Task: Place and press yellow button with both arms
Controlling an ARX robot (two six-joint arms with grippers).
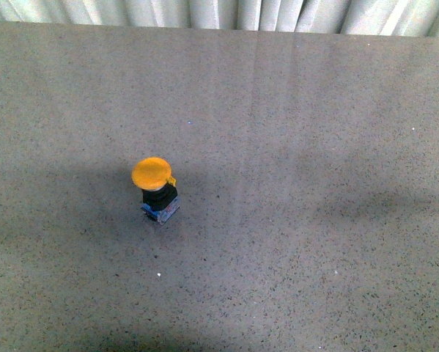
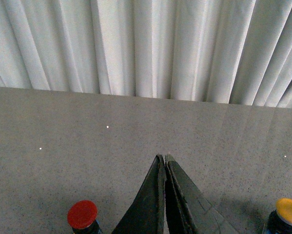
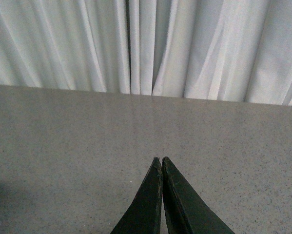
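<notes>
The yellow button (image 1: 155,188) stands upright on the grey speckled table, left of centre in the front view, with its orange-yellow cap, black collar and blue-and-white base. It also shows at the edge of the left wrist view (image 2: 288,213). Neither arm appears in the front view. My left gripper (image 2: 164,158) is shut and empty above the table, the button off to one side of it. My right gripper (image 3: 161,160) is shut and empty over bare table, with no button in its view.
A red-capped button (image 2: 82,215) stands on the table on the other side of the left gripper. White pleated curtains (image 1: 226,11) hang behind the table's far edge. Soft shadows lie across the table around the yellow button.
</notes>
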